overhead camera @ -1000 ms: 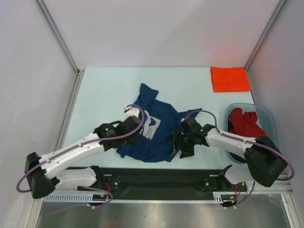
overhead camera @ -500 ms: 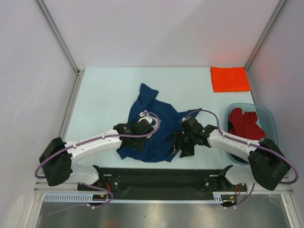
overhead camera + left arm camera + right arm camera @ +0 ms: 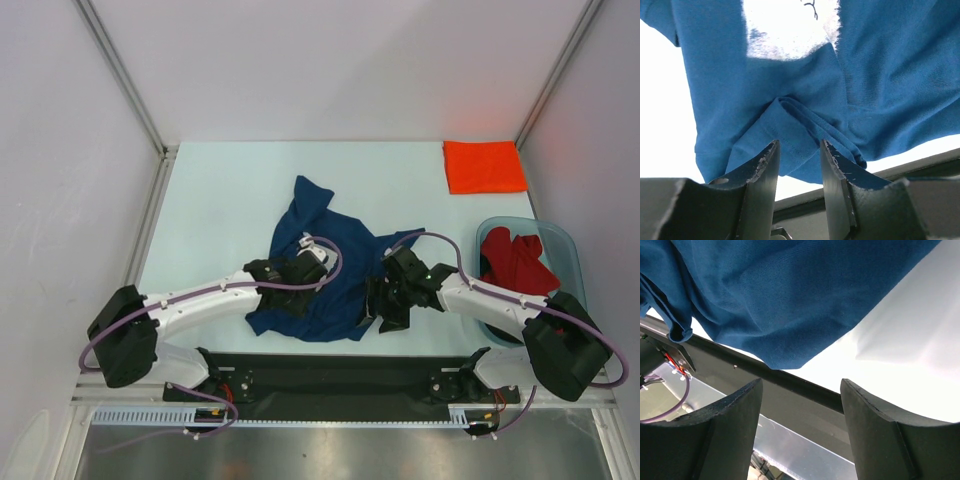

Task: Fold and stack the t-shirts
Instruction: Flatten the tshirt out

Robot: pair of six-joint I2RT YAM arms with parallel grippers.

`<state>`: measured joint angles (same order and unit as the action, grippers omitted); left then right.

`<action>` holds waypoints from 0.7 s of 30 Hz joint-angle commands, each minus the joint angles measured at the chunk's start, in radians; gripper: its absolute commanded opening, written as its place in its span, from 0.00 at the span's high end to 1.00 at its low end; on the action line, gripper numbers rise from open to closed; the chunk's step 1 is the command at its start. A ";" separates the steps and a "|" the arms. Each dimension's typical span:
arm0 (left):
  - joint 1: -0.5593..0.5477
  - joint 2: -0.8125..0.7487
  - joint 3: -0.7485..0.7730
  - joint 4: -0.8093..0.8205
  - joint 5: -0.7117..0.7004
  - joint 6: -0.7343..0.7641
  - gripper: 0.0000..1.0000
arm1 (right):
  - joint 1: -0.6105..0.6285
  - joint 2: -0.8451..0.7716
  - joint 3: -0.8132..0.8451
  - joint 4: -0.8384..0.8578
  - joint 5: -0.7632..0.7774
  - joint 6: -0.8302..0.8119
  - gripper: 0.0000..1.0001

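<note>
Your left gripper (image 3: 798,146) stands narrowly parted and empty, tips at a bunched ridge of the navy shirt (image 3: 880,75), which lies crumpled between your arms. Your right gripper (image 3: 801,385) gapes wide at that shirt's near right hem, probably poised to pinch and spread it.

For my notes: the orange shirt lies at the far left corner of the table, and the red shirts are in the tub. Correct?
Not quite. The top external view shows the orange shirt at the far right corner of the table, not the left. The red shirts are in the tub.
</note>
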<state>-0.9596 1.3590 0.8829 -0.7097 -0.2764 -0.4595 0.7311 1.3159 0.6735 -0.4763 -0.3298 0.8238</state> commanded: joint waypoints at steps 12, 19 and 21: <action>-0.042 0.072 -0.009 0.059 -0.001 0.022 0.55 | 0.007 -0.050 -0.018 0.019 0.012 0.029 0.31; -0.042 0.112 -0.016 0.047 -0.076 0.025 0.63 | 0.007 -0.060 -0.022 0.015 0.015 0.031 0.30; -0.042 0.129 -0.024 0.047 -0.092 0.028 0.65 | 0.007 -0.060 -0.019 0.010 0.015 0.031 0.31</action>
<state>-0.9966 1.4666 0.8749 -0.6693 -0.3141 -0.4500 0.7311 1.2823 0.6525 -0.4702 -0.3264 0.8425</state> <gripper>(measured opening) 0.366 0.694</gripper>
